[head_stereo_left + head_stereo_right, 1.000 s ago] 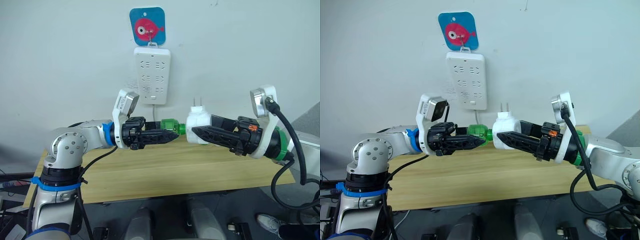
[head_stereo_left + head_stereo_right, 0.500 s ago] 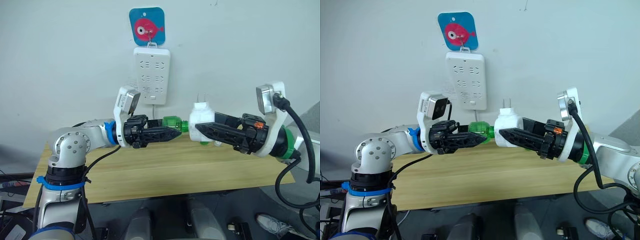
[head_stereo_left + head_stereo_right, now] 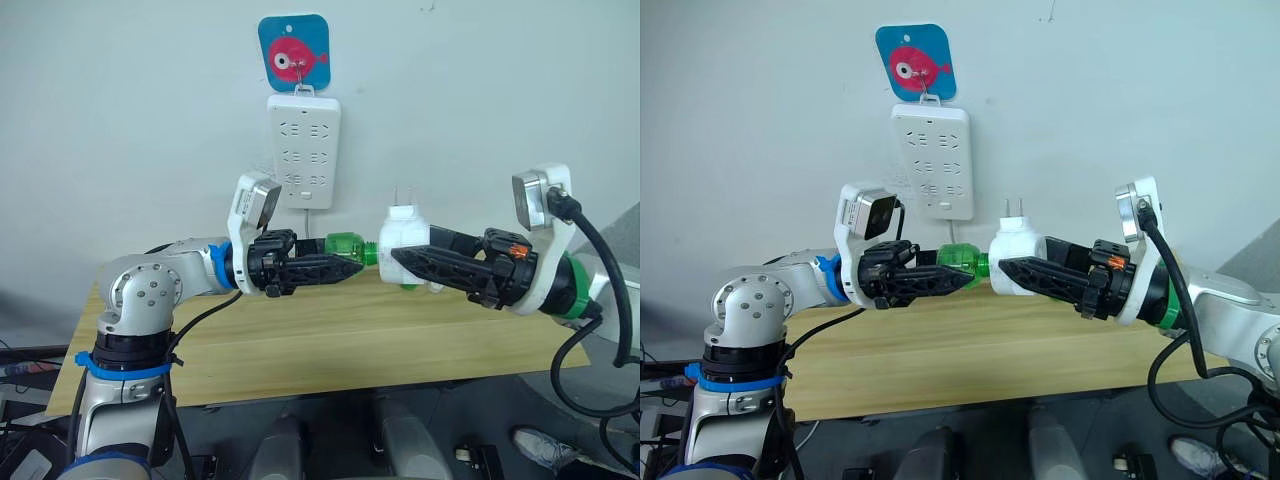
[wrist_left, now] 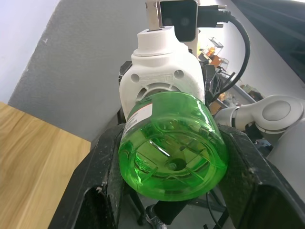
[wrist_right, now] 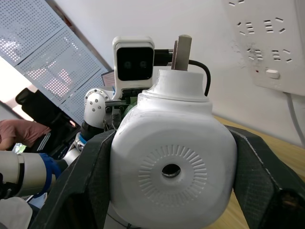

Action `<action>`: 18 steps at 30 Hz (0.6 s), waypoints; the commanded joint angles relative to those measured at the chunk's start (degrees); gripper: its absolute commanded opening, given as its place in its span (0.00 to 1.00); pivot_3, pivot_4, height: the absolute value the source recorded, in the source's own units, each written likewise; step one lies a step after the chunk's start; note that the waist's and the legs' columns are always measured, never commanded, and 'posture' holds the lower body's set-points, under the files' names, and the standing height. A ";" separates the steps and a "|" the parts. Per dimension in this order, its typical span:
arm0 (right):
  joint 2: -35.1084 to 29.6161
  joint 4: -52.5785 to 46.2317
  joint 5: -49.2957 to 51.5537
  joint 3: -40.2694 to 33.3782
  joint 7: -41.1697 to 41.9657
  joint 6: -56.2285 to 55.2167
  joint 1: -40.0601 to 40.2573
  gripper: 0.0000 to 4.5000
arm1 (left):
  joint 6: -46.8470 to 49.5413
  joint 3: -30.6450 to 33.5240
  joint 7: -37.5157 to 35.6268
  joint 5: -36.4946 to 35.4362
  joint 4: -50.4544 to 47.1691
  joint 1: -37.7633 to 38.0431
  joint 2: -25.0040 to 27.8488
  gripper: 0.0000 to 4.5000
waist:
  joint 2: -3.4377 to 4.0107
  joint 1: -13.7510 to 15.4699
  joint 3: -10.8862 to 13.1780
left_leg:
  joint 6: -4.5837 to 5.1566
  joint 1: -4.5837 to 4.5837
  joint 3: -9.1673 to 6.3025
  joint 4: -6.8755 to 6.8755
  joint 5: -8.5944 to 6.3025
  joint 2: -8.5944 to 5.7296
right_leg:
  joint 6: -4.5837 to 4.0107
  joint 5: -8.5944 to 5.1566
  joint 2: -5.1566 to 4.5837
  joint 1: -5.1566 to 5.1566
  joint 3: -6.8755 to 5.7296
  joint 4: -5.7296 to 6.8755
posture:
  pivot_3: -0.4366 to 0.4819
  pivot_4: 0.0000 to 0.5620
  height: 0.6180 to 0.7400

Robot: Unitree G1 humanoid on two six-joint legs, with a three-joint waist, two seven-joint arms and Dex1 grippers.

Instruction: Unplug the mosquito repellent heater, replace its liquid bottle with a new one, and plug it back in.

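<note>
My left gripper (image 3: 354, 260) is shut on a translucent green bottle (image 3: 344, 246), held level above the table. Its base faces the left wrist view (image 4: 171, 143). The neck points at the bottle socket of the white mosquito repellent heater (image 3: 403, 233); its bare screw threads show, with no cap on. My right gripper (image 3: 396, 260) is shut on the heater, whose two prongs point up. In the right wrist view the heater (image 5: 171, 162) sits between both black fingers (image 5: 83, 191). A bit of green (image 3: 405, 284) shows under the right fingers.
A long white power strip (image 3: 304, 150) hangs on the wall under a blue plaque with a red fish (image 3: 295, 52), above and behind the two grippers. The wooden table (image 3: 330, 345) lies below both arms.
Over the last second both grippers rose slightly. The bottle followed, still at the heater. Little has moved in the last half second.
</note>
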 commanded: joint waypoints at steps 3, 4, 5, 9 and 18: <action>0.36 -4.08 4.13 1.08 3.85 0.18 -0.97 0.67 | 1.34 -2.65 1.00 -1.48 -1.34 -2.09 -1.29 0.51 | -0.03 0.00 -0.11 | 0.00 -0.01 0.01 0.00 0.00 -0.01 | 0.00 0.00 0.01 0.00 0.01 -0.01 | 0.30 0.26 0.92; 0.38 -4.04 3.89 1.01 3.93 0.12 -0.89 0.67 | 1.75 -2.55 0.65 -1.83 -1.16 -2.17 -1.00 0.51 | -0.02 0.00 -0.18 | 0.00 0.00 0.00 0.00 0.00 0.00 | 0.00 0.00 0.01 0.01 0.01 -0.01 | 0.30 0.26 0.92; 0.38 -3.93 3.60 0.92 4.10 0.13 -0.78 0.67 | 1.94 -2.58 0.20 -1.87 -1.09 -2.24 -0.61 0.51 | -0.02 0.00 -0.24 | 0.00 0.00 0.01 0.00 0.00 0.00 | 0.00 0.00 0.01 0.01 0.01 -0.01 | 0.30 0.27 0.92; 0.43 -3.72 2.38 1.03 4.23 0.06 -0.93 0.67 | 2.09 -2.38 0.00 -1.78 -0.89 -2.58 -0.35 0.51 | -0.03 0.00 -0.38 | 0.00 0.00 0.00 0.00 0.00 0.00 | 0.00 0.00 0.05 0.01 0.00 -0.01 | 0.30 0.26 0.92; -0.58 -4.24 -1.40 3.68 1.33 1.24 -3.99 0.67 | 2.80 -2.66 -0.16 -3.22 -3.47 -1.87 -0.88 0.51 | -0.01 -0.01 -0.41 | 0.00 0.01 0.00 0.00 0.00 0.00 | 0.00 0.00 0.06 0.01 0.01 -0.01 | 0.30 0.27 0.92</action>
